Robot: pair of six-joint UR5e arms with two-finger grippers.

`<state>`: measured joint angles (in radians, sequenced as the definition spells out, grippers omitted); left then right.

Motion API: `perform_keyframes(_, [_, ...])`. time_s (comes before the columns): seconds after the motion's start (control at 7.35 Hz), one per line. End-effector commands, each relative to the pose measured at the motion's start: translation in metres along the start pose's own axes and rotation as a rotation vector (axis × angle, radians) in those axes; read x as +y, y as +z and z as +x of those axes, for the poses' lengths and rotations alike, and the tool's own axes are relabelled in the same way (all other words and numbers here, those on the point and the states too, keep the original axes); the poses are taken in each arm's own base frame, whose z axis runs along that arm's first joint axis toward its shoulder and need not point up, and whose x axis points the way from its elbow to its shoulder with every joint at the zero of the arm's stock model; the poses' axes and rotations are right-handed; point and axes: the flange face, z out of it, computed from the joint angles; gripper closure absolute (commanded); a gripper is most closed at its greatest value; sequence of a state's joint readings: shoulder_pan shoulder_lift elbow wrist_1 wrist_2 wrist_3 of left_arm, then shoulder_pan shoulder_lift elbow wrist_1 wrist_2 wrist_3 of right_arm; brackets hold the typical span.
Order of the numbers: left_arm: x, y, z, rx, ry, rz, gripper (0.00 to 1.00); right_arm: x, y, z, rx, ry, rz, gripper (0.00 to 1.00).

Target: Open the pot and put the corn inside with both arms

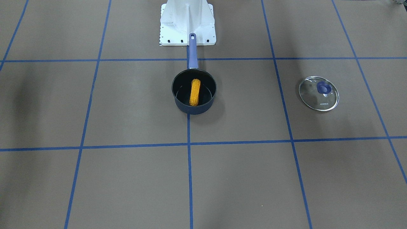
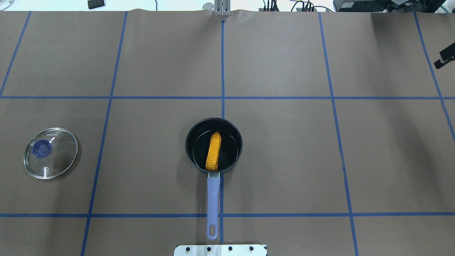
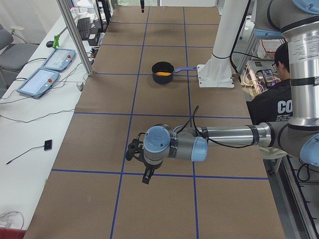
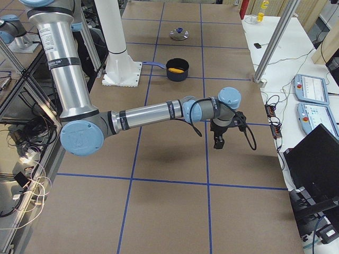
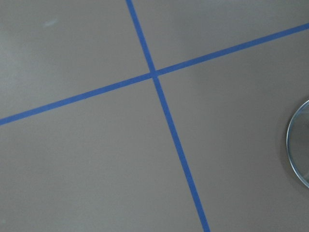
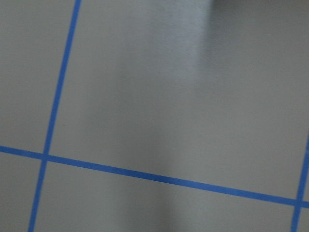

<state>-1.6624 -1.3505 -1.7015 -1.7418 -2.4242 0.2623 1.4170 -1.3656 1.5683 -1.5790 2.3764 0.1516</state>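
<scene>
The dark blue pot point(image 1: 183, 107) stands open mid-table, its long handle point(image 1: 192, 52) towards the robot's base. The orange-yellow corn point(image 1: 195, 92) lies inside it, also in the overhead view point(image 2: 213, 155). The glass lid point(image 2: 50, 153) lies flat on the table far to the robot's left, knob up; its edge shows in the left wrist view point(image 5: 300, 145). My left gripper point(image 3: 142, 172) hangs over bare table near the table's left end. My right gripper point(image 4: 218, 141) hangs near the right end, a black part at the overhead view's edge point(image 2: 446, 58). Both are open.
The white base plate point(image 1: 187, 35) sits just behind the pot's handle. Blue tape lines point(image 2: 222, 97) divide the brown table. An operator point(image 3: 274, 94) sits beside the robot. Teach pendants point(image 3: 42, 79) lie on a side bench.
</scene>
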Motion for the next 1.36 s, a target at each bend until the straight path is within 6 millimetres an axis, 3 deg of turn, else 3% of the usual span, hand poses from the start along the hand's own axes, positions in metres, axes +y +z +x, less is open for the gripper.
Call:
perform_keyframes(0.0, [0.023,0.001,-0.013,0.009,-0.045,0.003,0.03,0.019,0.004,0.029,0.014,0.048,-0.011,0.0])
perform_keyframes(0.41, [0.046,-0.007,-0.028,-0.012,-0.077,0.04,0.02,0.015,0.003,0.032,0.053,0.053,-0.002,0.0])
perform_keyframes(1.22, [0.049,-0.004,-0.032,-0.006,-0.085,0.04,0.02,0.018,0.004,0.036,0.046,0.064,-0.01,0.0])
